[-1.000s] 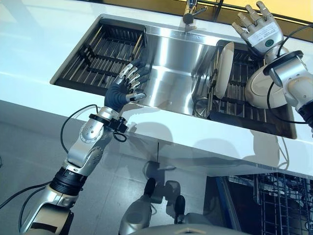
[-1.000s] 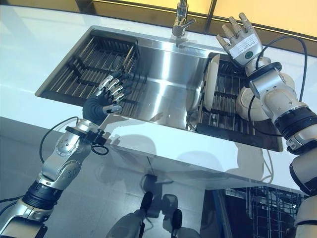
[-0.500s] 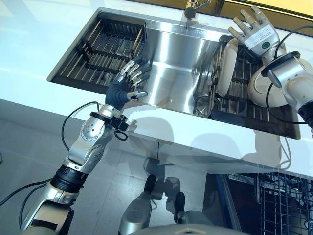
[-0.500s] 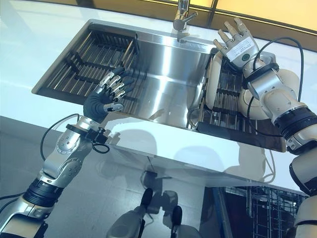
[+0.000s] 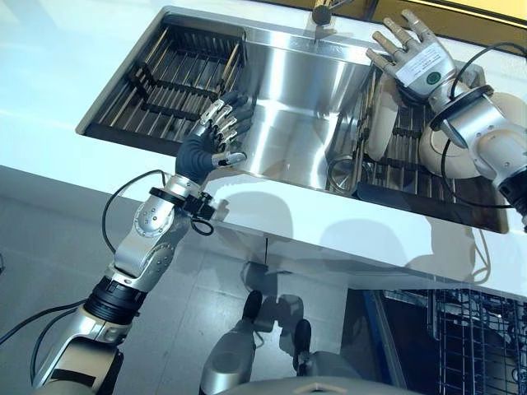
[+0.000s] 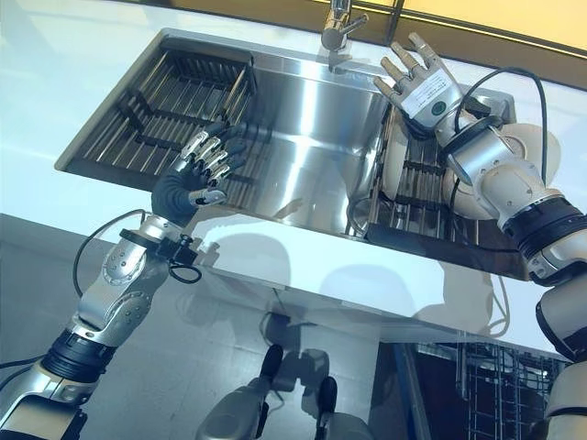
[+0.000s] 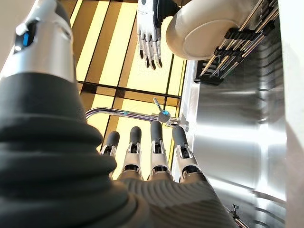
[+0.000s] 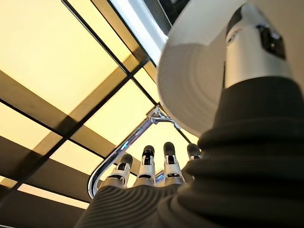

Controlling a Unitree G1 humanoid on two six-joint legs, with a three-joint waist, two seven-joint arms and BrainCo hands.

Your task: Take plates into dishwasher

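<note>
Right hand [image 5: 416, 56] open above racked plate [image 5: 380, 115]

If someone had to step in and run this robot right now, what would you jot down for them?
Left hand: open, empty, held over the sink by the left rack.
Right hand: open, fingers spread, above the upright plate in the right rack; not gripping it.
A second plate sits in that rack, partly hidden behind the right arm.
The dishwasher basket is open below the counter, at the robot's lower right; no plate shows in the part in view.
Done: nothing loaded yet.
Left: grasp each plate, lift it out, and place it in the dishwasher.
</note>
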